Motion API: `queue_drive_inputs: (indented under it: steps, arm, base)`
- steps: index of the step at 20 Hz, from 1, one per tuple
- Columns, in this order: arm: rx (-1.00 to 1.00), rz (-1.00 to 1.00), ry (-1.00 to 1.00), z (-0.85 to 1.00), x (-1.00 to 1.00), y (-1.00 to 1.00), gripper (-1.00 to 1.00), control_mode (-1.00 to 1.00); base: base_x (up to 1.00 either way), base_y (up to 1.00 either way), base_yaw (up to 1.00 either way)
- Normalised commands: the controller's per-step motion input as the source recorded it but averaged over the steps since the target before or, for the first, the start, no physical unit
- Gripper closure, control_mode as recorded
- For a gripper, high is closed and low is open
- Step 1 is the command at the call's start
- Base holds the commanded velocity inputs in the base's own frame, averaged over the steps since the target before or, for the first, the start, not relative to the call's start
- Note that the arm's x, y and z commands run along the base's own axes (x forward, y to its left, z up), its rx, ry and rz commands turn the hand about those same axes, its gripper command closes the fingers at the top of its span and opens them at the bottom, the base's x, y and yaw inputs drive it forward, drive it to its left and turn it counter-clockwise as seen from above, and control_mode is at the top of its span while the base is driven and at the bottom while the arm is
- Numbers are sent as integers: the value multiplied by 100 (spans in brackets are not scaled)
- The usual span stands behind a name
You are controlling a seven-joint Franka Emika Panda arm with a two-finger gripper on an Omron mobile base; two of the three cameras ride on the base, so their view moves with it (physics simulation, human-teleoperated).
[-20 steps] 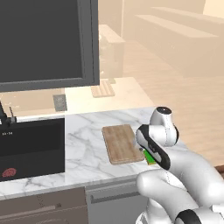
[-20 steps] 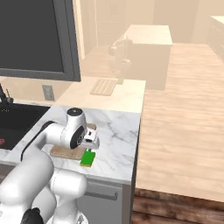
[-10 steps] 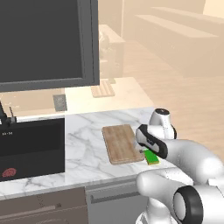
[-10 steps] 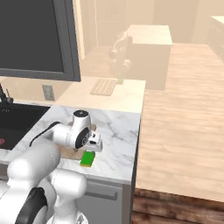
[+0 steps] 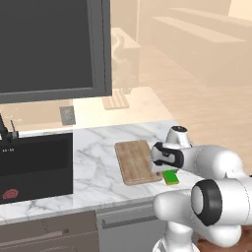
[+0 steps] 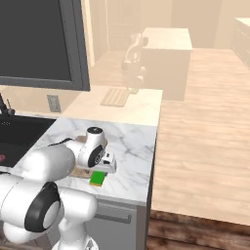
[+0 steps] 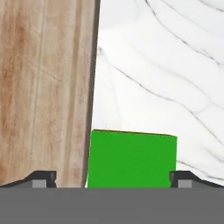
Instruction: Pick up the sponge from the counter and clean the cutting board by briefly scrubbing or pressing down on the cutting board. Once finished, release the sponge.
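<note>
bright green sponge (image 7: 132,159) flat on marble, fingers (image 7: 43,178) spread wide around it.

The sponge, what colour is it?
Bright green sponge, best in the hand view.

White arm bent low and forward, hand (image 7: 112,180) pointing down, fingers (image 7: 43,178) spread wide

Kitchen, marble counter (image 5: 98,162), black sink (image 5: 34,165), cutting board (image 5: 135,160)
</note>
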Motion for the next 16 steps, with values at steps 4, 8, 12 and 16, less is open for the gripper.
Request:
queue_drive_inputs:
  steps: [4,8,12,16]
  arm:
    - [0,0,7,-32,0,0,-100,-100]
    - [0,0,4,-27,0,-3,-100,-100]
    - [0,0,1,-15,0,-6,-100,-100]
    - [0,0,0,0,-10,0,-100,-100]
  base:
    - [0,0,0]
    - [0,0,0]
    - [0,0,0]
    - [0,0,0]
